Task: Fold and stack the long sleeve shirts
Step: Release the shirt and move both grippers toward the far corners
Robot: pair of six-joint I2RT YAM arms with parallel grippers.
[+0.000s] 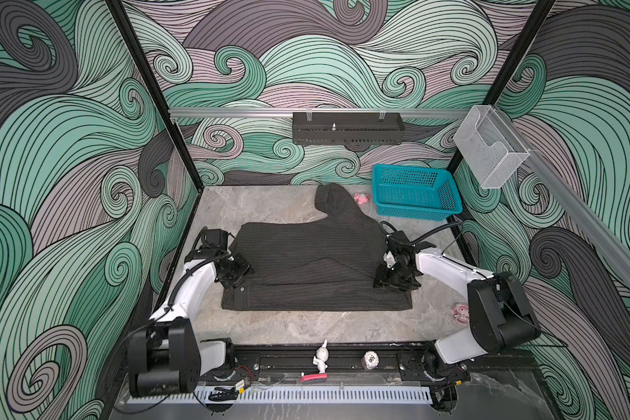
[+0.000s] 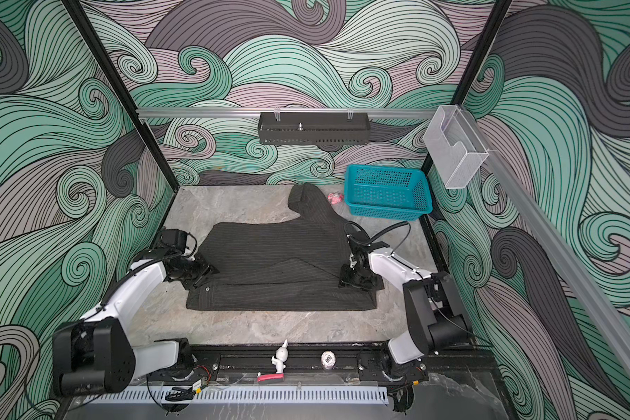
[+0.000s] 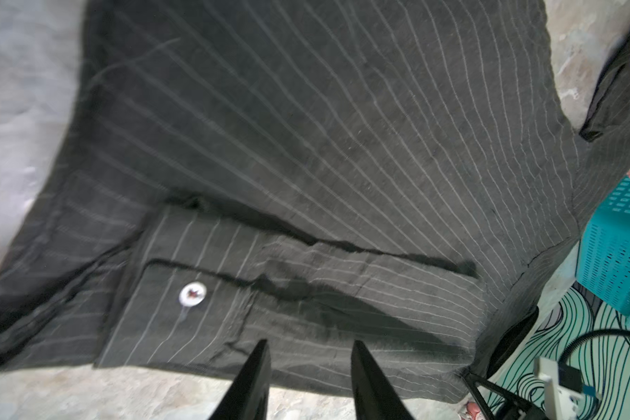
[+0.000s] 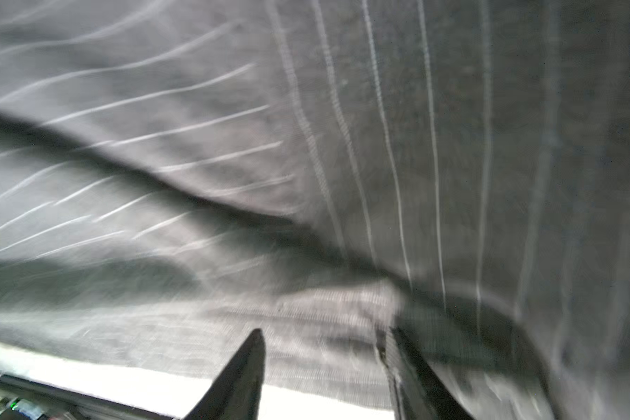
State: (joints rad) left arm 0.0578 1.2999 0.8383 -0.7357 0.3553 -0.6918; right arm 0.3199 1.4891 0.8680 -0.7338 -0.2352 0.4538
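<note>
Charcoal pinstriped shirt (image 1: 306, 254) half-folded on surface (image 1: 270, 327); both jaws parted, empty — loose far sleeve (image 1: 331, 200) may drag, undoing fold.

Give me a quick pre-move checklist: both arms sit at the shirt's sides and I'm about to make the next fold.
1. Left jaws free of the dark pinstriped fabric shirt: ok, apart, nothing between them.
2. Right jaws free: ok, apart over the cloth, though that wrist view is blurred.
3. Near folded band lying flat: ok.
4. Far sleeve tucked in: not ok, it sticks out towards the teal plastic mesh basket.
5. Small pink toy clear of that sleeve: cannot tell, it lies close beside it.
</note>
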